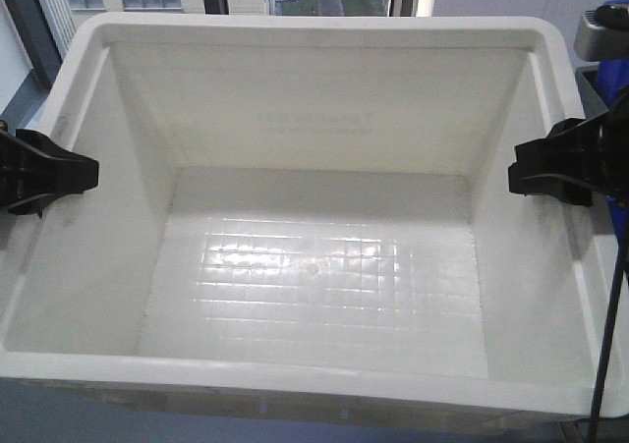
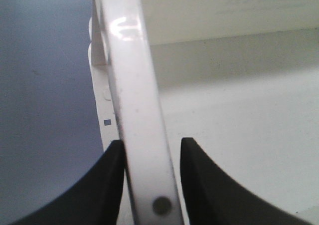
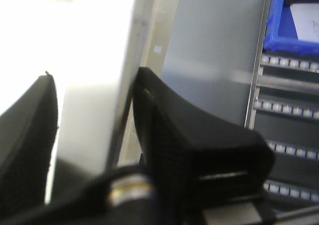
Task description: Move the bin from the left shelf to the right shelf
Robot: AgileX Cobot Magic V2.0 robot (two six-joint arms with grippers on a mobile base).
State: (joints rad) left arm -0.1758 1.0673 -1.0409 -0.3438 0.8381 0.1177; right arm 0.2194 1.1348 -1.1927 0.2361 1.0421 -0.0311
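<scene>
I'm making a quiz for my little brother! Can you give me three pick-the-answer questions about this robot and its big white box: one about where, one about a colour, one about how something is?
1. Where do the left gripper and right gripper hold the white bin?
A. its bottom
B. its two opposite side rims
C. its back wall

2. What colour is the other bin off to the right?
A. blue
B. red
C. green

3. What is inside the white bin?
A. toys
B. water
C. nothing

Answers: B, black fingers pinch each side rim; A, it shows blue in the right wrist view; C, only its bare gridded floor shows.
</scene>
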